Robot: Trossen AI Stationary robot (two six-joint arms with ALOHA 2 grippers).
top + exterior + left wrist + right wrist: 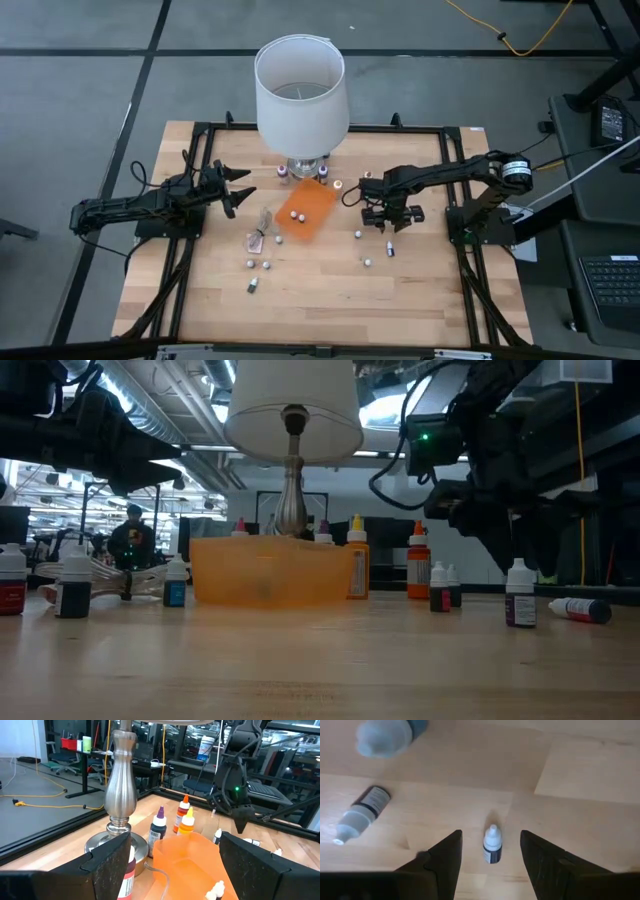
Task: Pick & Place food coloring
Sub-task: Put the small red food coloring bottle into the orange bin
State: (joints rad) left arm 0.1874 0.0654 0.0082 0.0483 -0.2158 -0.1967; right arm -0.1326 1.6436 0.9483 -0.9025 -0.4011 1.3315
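Two arms over the table, one working. High view: your landmark is the orange tray point(306, 211), just in front of the lamp point(300, 92). Right gripper point(392, 222) hangs to the tray's right, above a few food coloring bottles point(358, 235) scattered there. Left gripper point(238, 189) waits on the tray's left, fingers spread. More bottles lie loose in front of the tray, near a clear wrapper point(262, 231), and two white caps sit inside the tray.

Low view: bottles stand on both sides of the tray point(270, 571), most upright; one lies flat at the far right point(578, 609). Right arm looms above that side.

Left wrist view: purple, orange and yellow bottles point(185, 818) stand at the tray's far edge by the lamp base; left fingers point(107, 866) are wide apart and hold nothing.

Right wrist view: one white-capped bottle point(492, 845) lies on its side directly between the parted fingers point(445, 857), empty gripper, pointing down. That's your target; its long axis is horizontal, so you'd likely go straight down and close. A second bottle point(361, 815) stands upright nearby.
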